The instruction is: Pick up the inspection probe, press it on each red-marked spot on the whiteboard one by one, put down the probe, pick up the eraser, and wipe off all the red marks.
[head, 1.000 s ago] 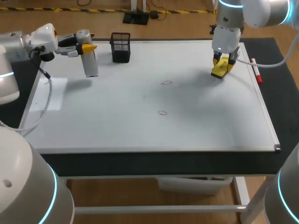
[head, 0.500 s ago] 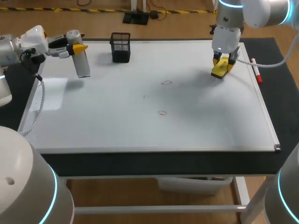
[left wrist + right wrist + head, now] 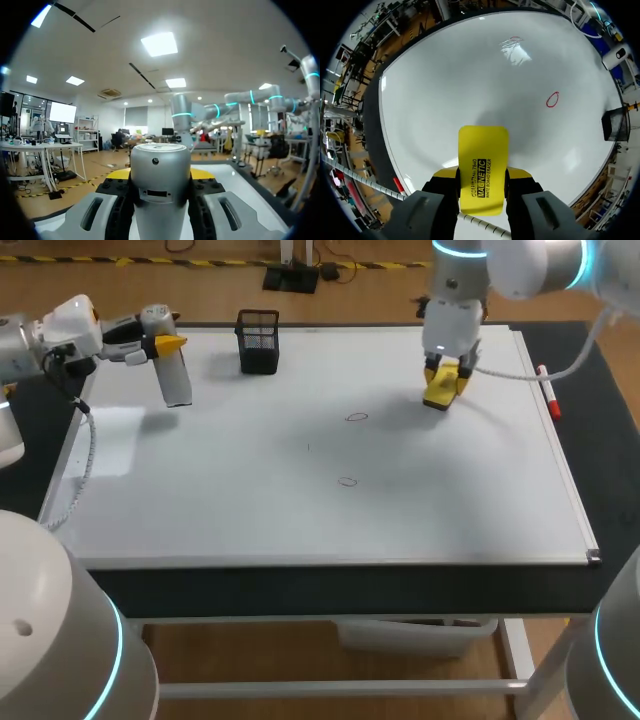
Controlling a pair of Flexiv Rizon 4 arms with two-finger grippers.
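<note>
The whiteboard (image 3: 250, 510) on the worktop (image 3: 300, 590) bears two red rings (image 3: 356, 417). Above its far side the right tool (image 3: 441, 380) is clamped on the eraser (image 3: 438, 396). At the far-left corner the left tool (image 3: 165, 340) is clamped on the probe (image 3: 177, 380).

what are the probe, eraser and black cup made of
The probe looks like brushed metal, silver with a soft sheen; painted plastic is possible. The eraser has a smooth yellow casing, likely plastic; its wiping face is hidden. The black cup is see-through wire mesh, probably metal.
</note>
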